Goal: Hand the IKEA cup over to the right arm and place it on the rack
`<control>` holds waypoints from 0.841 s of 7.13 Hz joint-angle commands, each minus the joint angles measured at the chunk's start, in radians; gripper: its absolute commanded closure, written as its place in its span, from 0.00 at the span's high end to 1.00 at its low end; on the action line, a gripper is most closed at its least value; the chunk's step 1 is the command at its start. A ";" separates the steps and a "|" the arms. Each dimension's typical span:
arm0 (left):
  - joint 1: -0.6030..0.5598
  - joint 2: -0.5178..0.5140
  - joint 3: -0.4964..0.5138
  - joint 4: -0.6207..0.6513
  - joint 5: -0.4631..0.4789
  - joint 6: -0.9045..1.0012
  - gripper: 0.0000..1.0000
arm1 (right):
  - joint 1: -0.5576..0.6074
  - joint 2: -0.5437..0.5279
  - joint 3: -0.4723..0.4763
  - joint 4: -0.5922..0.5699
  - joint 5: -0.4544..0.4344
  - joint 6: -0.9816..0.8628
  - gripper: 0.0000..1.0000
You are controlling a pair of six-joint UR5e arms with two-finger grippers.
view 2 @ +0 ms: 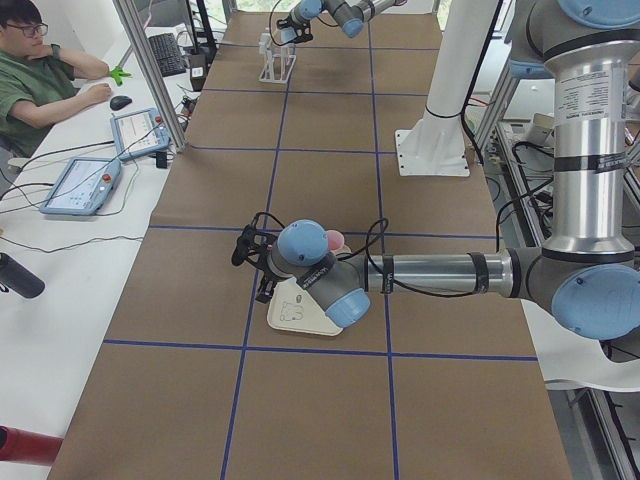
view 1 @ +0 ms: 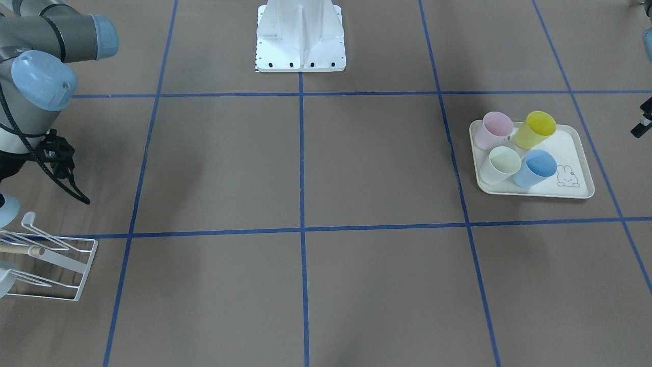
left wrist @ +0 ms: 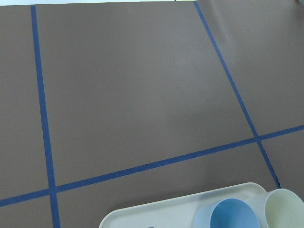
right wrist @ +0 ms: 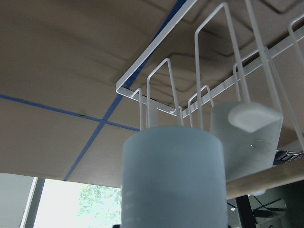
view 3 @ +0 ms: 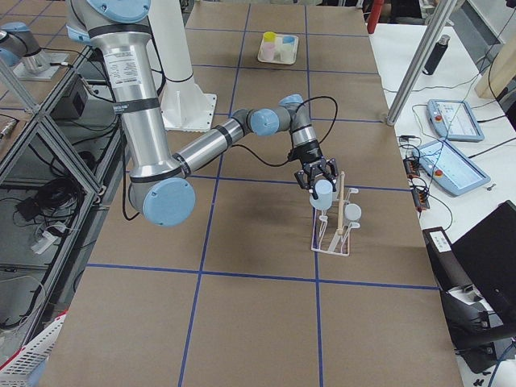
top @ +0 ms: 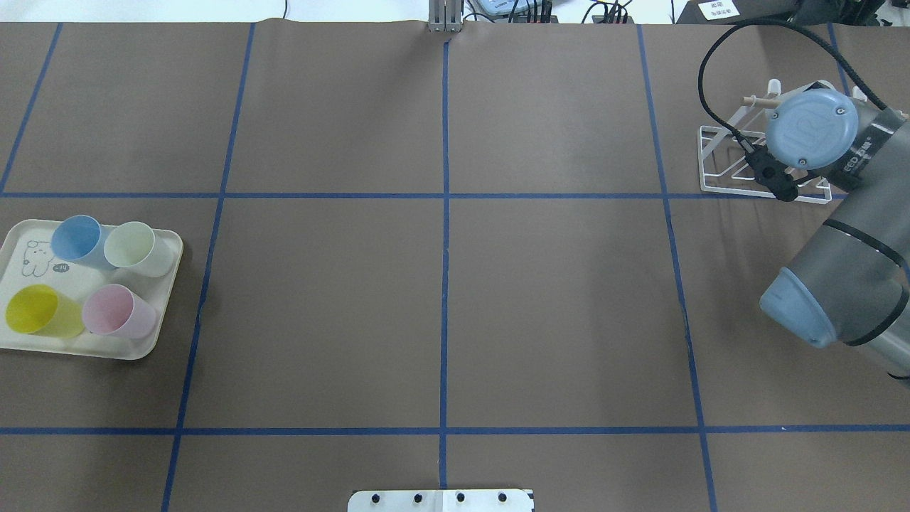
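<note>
**Hazards**

1. The right arm [view 3: 211,143] reaches down close over the rack [view 3: 333,234]. The frame is light wire, so any sideways drift on the way down would likely shove or tip it.
2. The wooden rod [view 3: 341,201] stands just beside the hand on its outer side, away from the robot's base. A finger could strike it when the grip is let go.
3. The IKEA cup [view 3: 323,193], pale blue, is held out at a slant from the hand and over the prongs. As far as can be told it is not yet seated. If it is not centred on a prong at release, it may catch the wire and fall to the table.
4. A second cup [view 3: 352,214] sits on the rack, lower than the hand and just past the rod. A knock from the carried cup could dislodge it.

**Pose**

- Right arm: stretched out from the base, with the wrist tilted at a slant over the rack.
- Right gripper [view 3: 318,181]: the fingers stand either side of the cup, and in the wrist view the cup fills the space ahead of the hand. I judge the gripper clamped on the cup.
- Left arm [view 2: 440,272]: extended low, well apart from the rack.
- Left gripper [view 2: 252,262]: whether it is parted or closed cannot be told. The tray [view 1: 580,153] lies just below and beside it, with four cups standing on it.
</note>
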 commanded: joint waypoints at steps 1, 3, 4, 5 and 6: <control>0.000 -0.001 0.000 0.004 0.000 0.000 1.00 | 0.000 0.005 -0.017 0.009 0.001 -0.002 0.82; 0.000 -0.001 0.000 0.002 0.000 0.000 1.00 | -0.001 0.005 -0.019 0.012 0.001 -0.002 0.98; 0.000 -0.001 0.000 0.001 0.000 0.000 1.00 | -0.001 0.005 -0.019 0.012 0.000 0.000 0.98; 0.000 0.000 0.000 -0.001 0.000 0.000 1.00 | -0.001 0.008 -0.019 0.012 0.000 0.001 0.98; 0.000 0.002 0.001 -0.001 0.000 0.002 1.00 | -0.001 0.016 -0.013 0.012 0.000 0.003 0.99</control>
